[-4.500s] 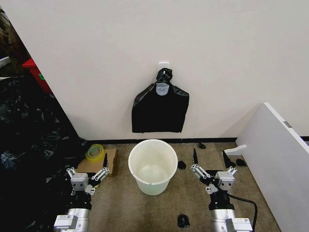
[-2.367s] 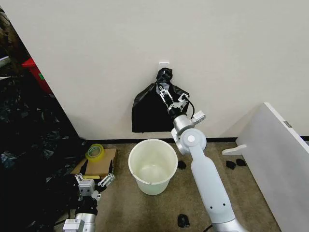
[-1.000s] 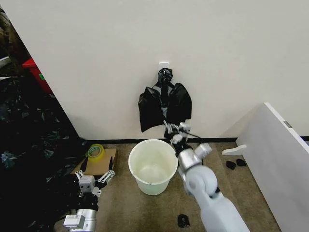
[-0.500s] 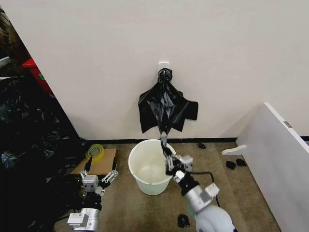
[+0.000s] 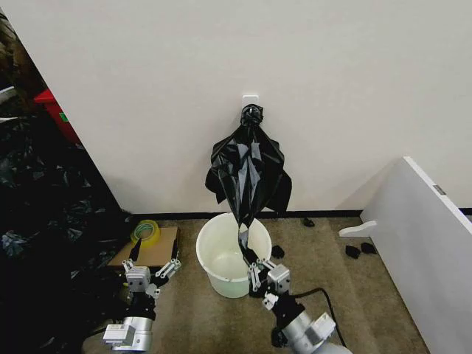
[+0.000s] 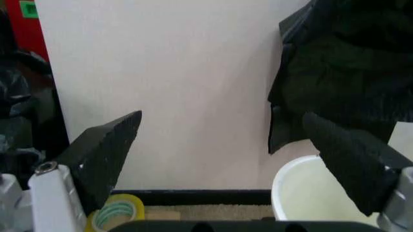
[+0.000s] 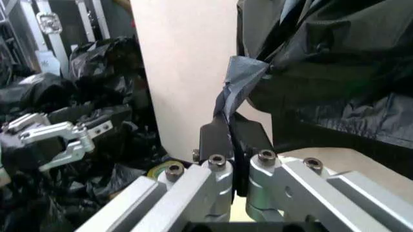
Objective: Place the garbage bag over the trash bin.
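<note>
Item: thin, glossy, crinkled black plastic garbage bag — hangs by its knotted top from a white hook on the wall, its lower end drawn down into a narrow tail that reaches over the open mouth of the bin. Held at that tail by the right hand, fingers pinched together on the plastic; the right wrist view shows the strip clamped between the two pads.

Item: round cream-white plastic trash bin — stands upright on the carpeted floor against the wall, directly below the bag, interior bare.

Item: left hand — low at the floor's left side, beside a flat cardboard piece carrying a yellow tape roll; fingers spread wide, holding nothing.

Step in hand, as judged: freeing the bag from the hook. To do it well, keep the pinch firm on the thin film, pull steadily downward and away from the wall rather than jerking — the plastic may tear or slip — and keep the tail clear of the bin's rim so the bin is not tipped.
</note>
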You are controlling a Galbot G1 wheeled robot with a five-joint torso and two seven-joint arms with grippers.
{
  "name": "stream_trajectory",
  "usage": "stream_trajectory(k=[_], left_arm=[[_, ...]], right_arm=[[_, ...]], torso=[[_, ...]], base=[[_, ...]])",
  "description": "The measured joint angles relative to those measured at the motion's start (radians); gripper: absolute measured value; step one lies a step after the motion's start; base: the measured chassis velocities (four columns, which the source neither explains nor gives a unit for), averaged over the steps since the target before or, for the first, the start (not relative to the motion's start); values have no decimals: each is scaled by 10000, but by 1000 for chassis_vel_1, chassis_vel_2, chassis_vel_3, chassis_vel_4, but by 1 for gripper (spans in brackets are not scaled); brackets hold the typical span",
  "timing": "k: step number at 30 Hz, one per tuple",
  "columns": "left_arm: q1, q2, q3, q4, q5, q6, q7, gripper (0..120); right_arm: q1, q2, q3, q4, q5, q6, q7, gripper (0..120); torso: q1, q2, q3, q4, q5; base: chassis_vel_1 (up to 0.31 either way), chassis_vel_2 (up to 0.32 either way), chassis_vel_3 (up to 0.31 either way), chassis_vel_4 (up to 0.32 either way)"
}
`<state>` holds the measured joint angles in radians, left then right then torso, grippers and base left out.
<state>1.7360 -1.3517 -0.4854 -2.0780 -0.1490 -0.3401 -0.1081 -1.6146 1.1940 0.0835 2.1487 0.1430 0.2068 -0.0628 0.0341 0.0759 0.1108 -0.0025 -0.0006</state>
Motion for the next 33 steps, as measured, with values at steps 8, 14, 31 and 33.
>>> stream_trajectory(k=[8, 14, 31, 33], left_arm=[[77, -2, -7, -4, 0, -45, -1, 98], [132, -11, -9, -11, 0, -64, -1, 98], [-1086, 1110, 620, -411, -739, 744, 177, 98], [-1809, 1716, 868, -631, -1350, 1175, 209, 98]], right_arm=[[-380, 139, -164, -39, -739, 341, 65, 0], [-417, 190, -209, -107, -877, 432, 119, 0], [1411, 628, 255, -705, -1580, -99, 1272, 0], [1661, 683, 259, -879, -1873, -96, 1333, 0]], torso=[[0, 0, 0, -1, 0], [2, 0, 0, 0, 0], [2, 0, 2, 2, -2], [2, 0, 2, -1, -2]], base=[[0, 0, 0, 0], [0, 0, 0, 0], [0, 0, 0, 0], [0, 0, 0, 0]])
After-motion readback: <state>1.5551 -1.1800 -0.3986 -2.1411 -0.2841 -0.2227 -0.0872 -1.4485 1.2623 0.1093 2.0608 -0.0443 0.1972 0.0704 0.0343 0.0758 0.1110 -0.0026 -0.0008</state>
